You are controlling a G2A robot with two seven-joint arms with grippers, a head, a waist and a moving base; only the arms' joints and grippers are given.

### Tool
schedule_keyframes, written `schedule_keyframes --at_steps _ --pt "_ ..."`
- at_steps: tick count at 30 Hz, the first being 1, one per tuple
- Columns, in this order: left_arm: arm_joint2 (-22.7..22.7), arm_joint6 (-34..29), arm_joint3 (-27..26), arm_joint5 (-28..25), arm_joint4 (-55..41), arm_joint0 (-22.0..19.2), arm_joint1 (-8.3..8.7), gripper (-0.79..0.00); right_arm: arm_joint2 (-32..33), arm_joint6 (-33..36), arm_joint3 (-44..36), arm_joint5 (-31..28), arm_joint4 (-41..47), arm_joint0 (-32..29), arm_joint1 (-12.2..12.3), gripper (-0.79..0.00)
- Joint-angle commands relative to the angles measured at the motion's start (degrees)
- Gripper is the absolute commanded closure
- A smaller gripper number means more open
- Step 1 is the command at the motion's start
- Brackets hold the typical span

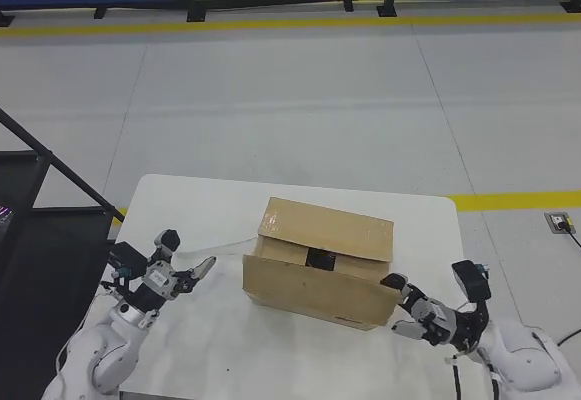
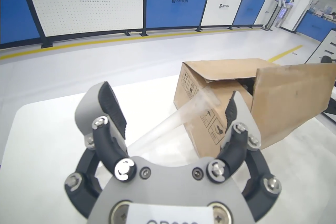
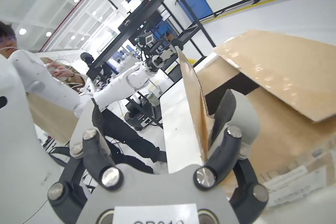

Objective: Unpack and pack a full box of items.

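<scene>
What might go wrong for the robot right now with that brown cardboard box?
The clear tape strip trailing from the brown cardboard box runs between the fingers of the open left gripper and may stick there. The open right gripper straddles a box flap; closing and pulling might tear it or drag the box.

A brown cardboard box (image 1: 320,270) was found resting near the middle of the white table (image 1: 200,205). Its near top flap was raised, and a dark gap was noted beneath the far flap.
</scene>
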Motion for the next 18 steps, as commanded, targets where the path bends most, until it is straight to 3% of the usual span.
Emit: schedule_keyframes --at_steps 1,11,18 --pt "0.34 -0.59 -0.44 -1.84 -0.26 -0.13 0.07 -0.785 -0.04 0.16 -3.31 0.05 -0.43 -1.74 0.80 -0.785" --pt "1.76 -5.05 -1.47 -9.06 2.36 -0.35 0.64 -0.785 -2.11 0.16 -11.47 0.05 -13.24 -7.53 5.39 -0.785" --pt "3.80 -10.74 0.12 -14.54 6.63 -1.12 1.19 -0.785 -7.63 -0.89 -11.72 0.05 -23.92 -6.53 6.84 -0.785"
